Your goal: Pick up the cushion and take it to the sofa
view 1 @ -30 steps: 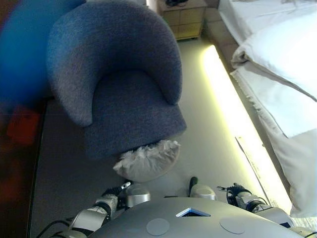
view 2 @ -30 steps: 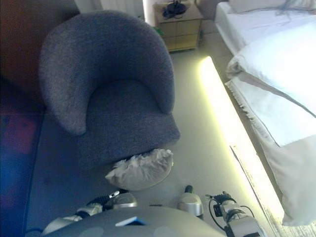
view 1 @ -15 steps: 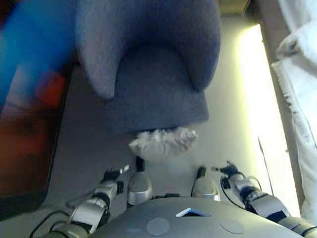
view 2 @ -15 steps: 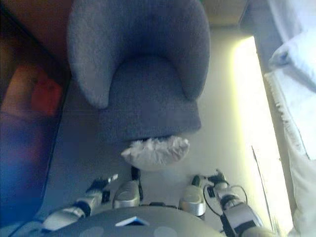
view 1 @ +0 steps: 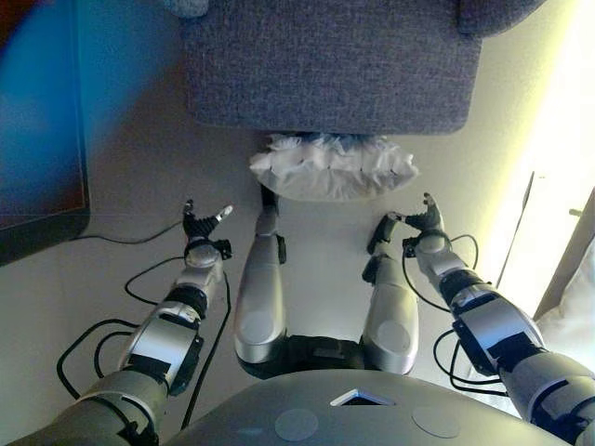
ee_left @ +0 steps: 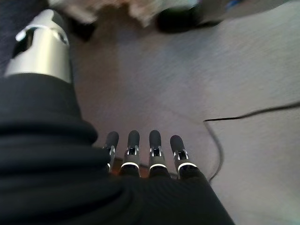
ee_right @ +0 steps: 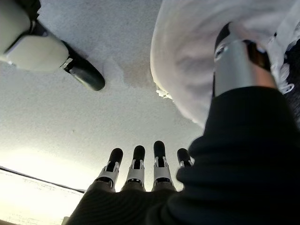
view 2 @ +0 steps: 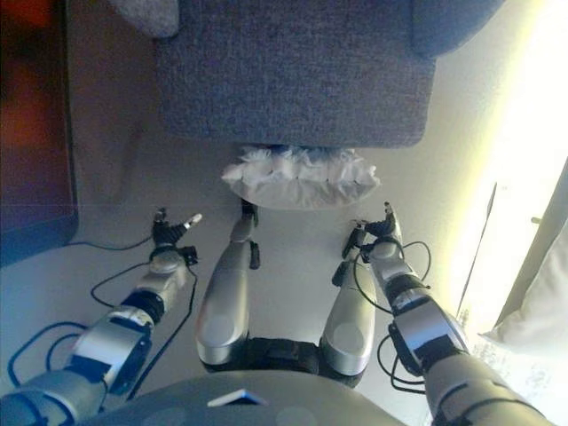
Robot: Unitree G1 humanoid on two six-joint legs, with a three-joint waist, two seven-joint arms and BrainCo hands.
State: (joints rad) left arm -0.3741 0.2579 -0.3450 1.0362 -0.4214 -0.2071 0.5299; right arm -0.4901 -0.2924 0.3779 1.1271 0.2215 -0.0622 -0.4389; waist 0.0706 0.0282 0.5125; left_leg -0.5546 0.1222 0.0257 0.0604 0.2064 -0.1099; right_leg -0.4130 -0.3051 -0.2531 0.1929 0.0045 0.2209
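A white frilled cushion [view 1: 330, 169] lies on the floor against the front of the grey sofa chair [view 1: 325, 65]. My left hand [view 1: 199, 227] is open and empty, low over the floor, to the left of the cushion and a little nearer to me. My right hand [view 1: 425, 221] is open and empty, close to the cushion's right end but apart from it. In the right wrist view the straight fingers [ee_right: 139, 165] point over the floor with the cushion [ee_right: 187, 61] beside the thumb. In the left wrist view the fingers [ee_left: 143, 149] are straight over bare floor.
A dark cabinet [view 1: 37, 121] stands along the left. A lit strip [view 1: 558, 121] at the bed's base runs along the right, with white bedding [view 1: 576, 325] at the lower right. Pale floor lies between them.
The camera has tipped down and closer, so the chair fills the top. Both arms have reached forward; the hands now sit on either side of the cushion.
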